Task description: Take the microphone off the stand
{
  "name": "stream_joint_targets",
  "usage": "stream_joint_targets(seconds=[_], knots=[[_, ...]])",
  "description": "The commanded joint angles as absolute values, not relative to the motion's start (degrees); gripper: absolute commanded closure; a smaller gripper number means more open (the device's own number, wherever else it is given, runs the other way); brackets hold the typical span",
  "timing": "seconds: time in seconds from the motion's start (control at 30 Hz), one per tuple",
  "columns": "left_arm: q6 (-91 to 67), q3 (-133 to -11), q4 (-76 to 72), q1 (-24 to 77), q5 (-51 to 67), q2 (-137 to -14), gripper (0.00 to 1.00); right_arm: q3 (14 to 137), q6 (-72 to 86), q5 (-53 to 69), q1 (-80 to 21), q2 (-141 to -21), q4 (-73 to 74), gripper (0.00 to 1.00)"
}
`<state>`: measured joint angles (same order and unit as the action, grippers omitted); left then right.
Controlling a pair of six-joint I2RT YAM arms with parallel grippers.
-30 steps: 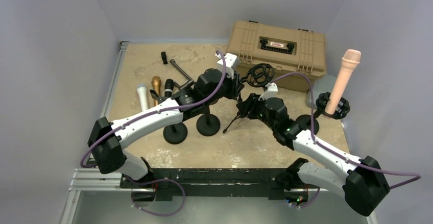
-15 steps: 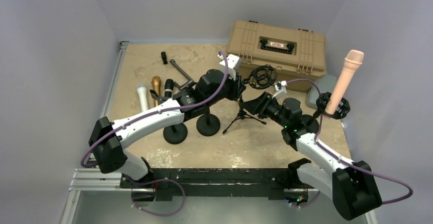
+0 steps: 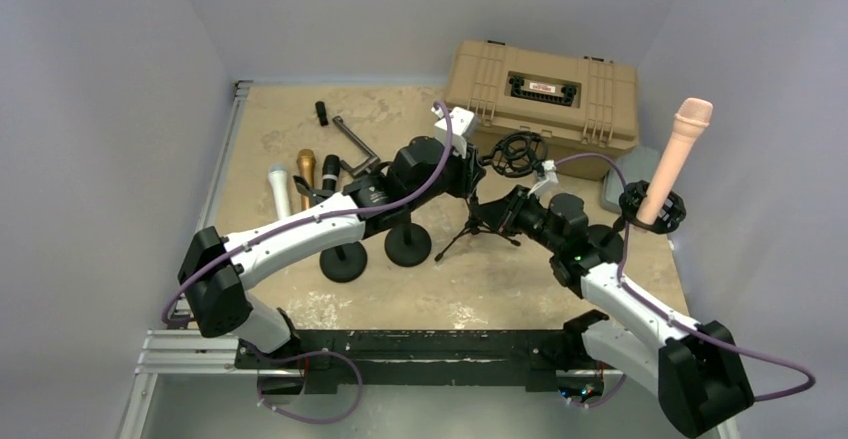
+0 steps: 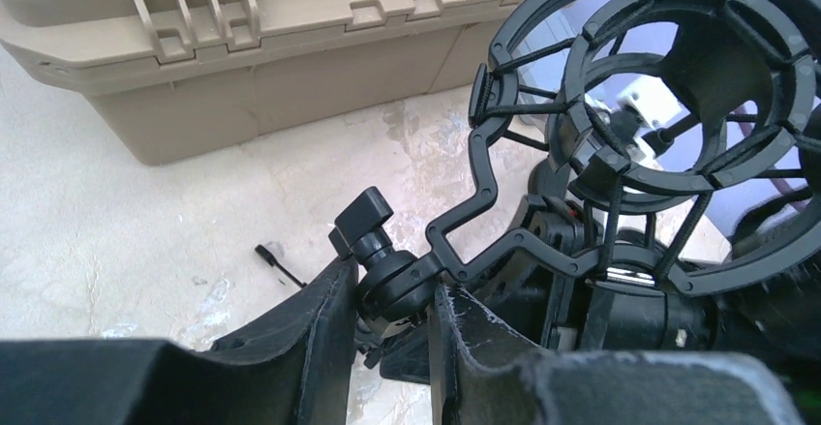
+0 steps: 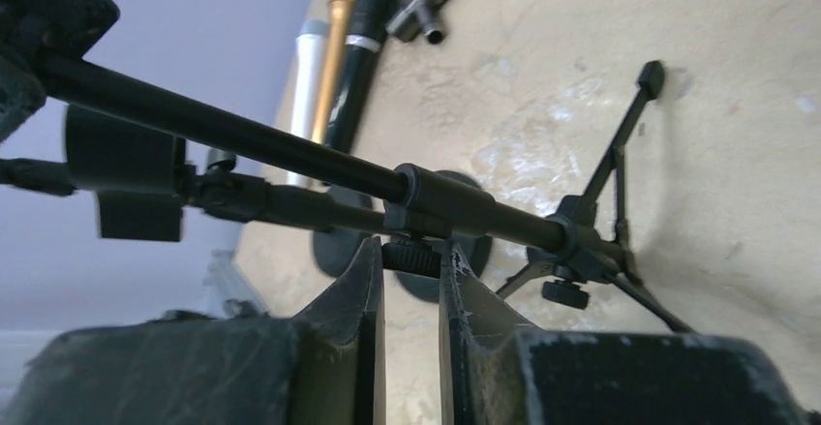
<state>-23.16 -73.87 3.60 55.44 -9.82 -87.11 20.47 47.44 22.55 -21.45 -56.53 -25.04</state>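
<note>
Sandy tabletop, pink microphone leaning in its holder at the right edge, well apart from both arms. Meanwhile the left gripper clamps the tripod stand at the swivel joint under a shock mount, and the right gripper is pinched shut on the pole's knurled knob.

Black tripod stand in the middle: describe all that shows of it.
Black metal-looking tripod stand, standing on the sandy table, legs spread. A pole with a collar rises to a swivel joint carrying a round cage-like shock mount, apparently empty. The left gripper clamps the joint; the right gripper is shut on the collar's knurled knob.
</note>
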Motion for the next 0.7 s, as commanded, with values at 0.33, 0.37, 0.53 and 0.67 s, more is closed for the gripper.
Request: stream_joint_targets(seconds=[0.33, 0.37, 0.53, 0.67], knots=[[-27.95, -70.59, 4.49, 58.1, -8.48, -90.12, 1.0, 26.12, 37.19, -0.89, -31.67, -50.59, -12.89, 0.75], [-28.07, -70.7, 4.86, 58.16, -8.28, -89.95, 1.0, 25.47, 37.91, -0.2, -31.57, -50.65, -13.3, 0.66], [-28.44, -73.2, 10.0, 58.1, -3.18, -88.48, 0.78, 21.1, 42.24, 5.2, -31.32, -48.66, -16.02, 0.46], [-29.17, -72.61, 9.25, 58.1, 0.85, -84.69, 0.51, 17.23, 46.93, 11.01, -29.02, -45.39, -19.2, 0.36]])
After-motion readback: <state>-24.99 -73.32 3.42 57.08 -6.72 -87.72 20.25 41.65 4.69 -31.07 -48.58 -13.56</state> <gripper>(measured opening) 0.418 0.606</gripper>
